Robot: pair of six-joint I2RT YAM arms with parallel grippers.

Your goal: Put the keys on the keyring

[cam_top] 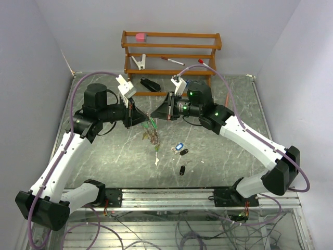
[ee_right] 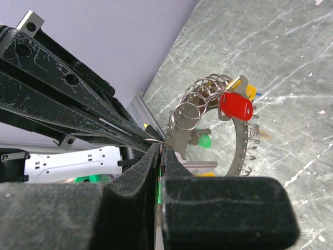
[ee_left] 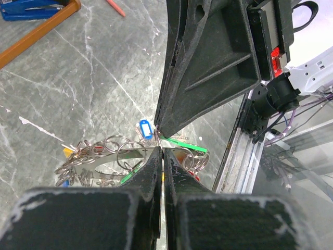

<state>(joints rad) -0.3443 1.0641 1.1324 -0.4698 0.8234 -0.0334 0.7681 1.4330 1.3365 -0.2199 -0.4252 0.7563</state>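
The keyring (cam_top: 152, 133), a silvery loop strung with small rings and coloured tags, hangs above the table's middle between both grippers. My left gripper (ee_left: 162, 151) is shut on its flat metal band (ee_left: 99, 159). My right gripper (ee_right: 162, 148) is shut on a thin metal ring, with a green key tag (ee_left: 188, 146) below its fingers, tip to tip with the left gripper. A red tag (ee_right: 235, 105) hangs on the keyring (ee_right: 240, 151). Three loose keys lie on the table: one blue (cam_top: 179, 147) and two black (cam_top: 184, 152) (cam_top: 182, 170).
A wooden rack (cam_top: 171, 52) stands at the back with a pink eraser (cam_top: 140, 37), a white clip (cam_top: 139, 61) and red-capped pens (cam_top: 171, 61). A black stapler (cam_top: 151, 84) lies before it. A metal rail (cam_top: 171, 195) runs along the near edge.
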